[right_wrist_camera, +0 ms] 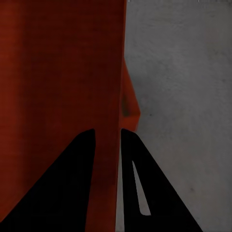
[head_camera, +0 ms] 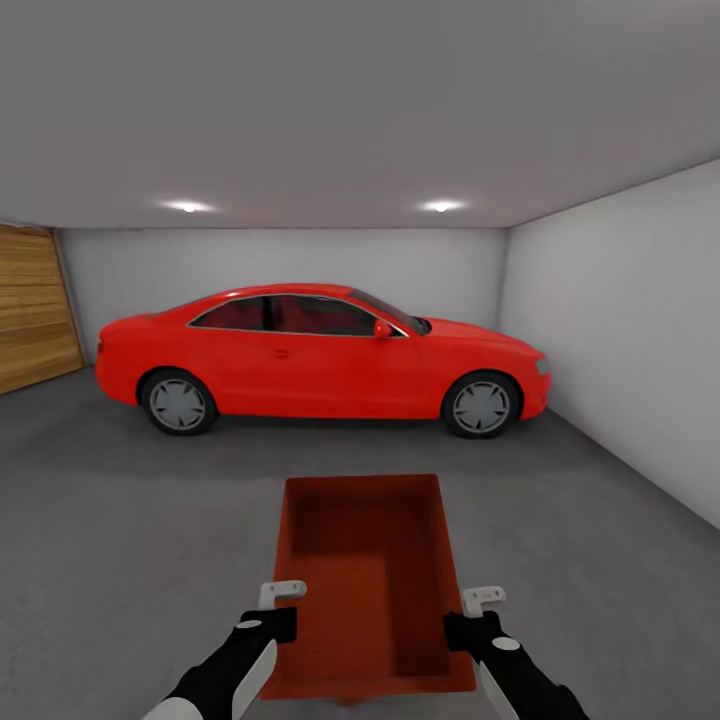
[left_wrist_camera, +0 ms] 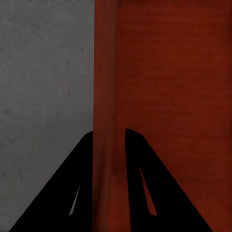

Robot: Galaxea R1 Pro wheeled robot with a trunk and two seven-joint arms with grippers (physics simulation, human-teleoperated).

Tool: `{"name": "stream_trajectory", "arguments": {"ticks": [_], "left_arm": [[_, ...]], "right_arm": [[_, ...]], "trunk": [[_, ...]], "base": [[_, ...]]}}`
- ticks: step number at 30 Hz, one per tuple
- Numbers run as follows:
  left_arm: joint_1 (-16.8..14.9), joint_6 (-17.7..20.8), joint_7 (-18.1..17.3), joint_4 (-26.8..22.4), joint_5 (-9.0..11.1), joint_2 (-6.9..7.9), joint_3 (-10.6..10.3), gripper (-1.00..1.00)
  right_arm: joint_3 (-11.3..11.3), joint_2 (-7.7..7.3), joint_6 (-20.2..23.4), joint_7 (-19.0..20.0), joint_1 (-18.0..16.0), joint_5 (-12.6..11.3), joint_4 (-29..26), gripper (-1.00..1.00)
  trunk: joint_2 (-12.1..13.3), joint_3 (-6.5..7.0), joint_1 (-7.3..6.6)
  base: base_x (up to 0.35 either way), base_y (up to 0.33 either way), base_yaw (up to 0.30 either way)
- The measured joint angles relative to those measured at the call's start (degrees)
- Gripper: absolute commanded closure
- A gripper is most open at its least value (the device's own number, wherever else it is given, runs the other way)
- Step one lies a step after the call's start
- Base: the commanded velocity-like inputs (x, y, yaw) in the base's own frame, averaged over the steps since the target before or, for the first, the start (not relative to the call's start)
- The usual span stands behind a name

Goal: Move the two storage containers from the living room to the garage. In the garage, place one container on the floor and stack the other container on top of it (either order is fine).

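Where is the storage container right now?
In the head view, the storage container is low centre, gripped between left gripper and right gripper, before the red car.

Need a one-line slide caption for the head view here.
In the garage, both grippers, left and right, grip the side walls of an orange-red storage container over the grey concrete floor, facing a red car.

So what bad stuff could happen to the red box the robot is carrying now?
Each gripper, left and right, pinches only a thin side wall of the storage container, so it might slip or tilt out. The container looks held above the grey floor, so letting go early could drop it. The red car is parked ahead; rolling on too far could bump it.
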Motion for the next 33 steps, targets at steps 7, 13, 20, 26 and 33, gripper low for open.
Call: {"name": "stream_trajectory", "arguments": {"ticks": [7,13,20,26,33], "left_arm": [[0.0,-0.1,0.1,0.1,0.4,0.08,-0.3,1.0],[0.0,-0.1,0.2,0.1,0.2,-0.11,-0.1,1.0],[0.0,-0.1,0.2,0.1,0.2,-0.1,-0.1,1.0],[0.0,-0.1,0.2,0.1,0.2,-0.11,-0.2,1.0],[0.0,-0.1,0.2,0.1,0.1,-0.11,-0.1,1.0]], "right_arm": [[0.2,0.03,0.1,-0.2,0.0,-0.1,0.0,1.0],[0.1,-0.13,0.0,0.1,0.0,0.0,0.0,1.0],[0.1,-0.12,0.0,0.1,0.0,0.0,0.0,1.0],[0.1,-0.13,0.0,0.1,0.0,0.0,0.0,1.0],[0.1,-0.14,0.0,0.1,0.0,-0.1,0.0,1.0]], "trunk": [[0.0,0.0,0.0],[0.0,0.0,0.0],[0.0,0.0,0.0],[0.0,0.0,0.0],[0.0,0.0,0.0]], "base": [[0.327,0.0,0.0],[0.326,0.0,0.0],[0.326,0.0,0.0],[0.326,0.0,0.0],[0.326,0.0,0.0]]}}
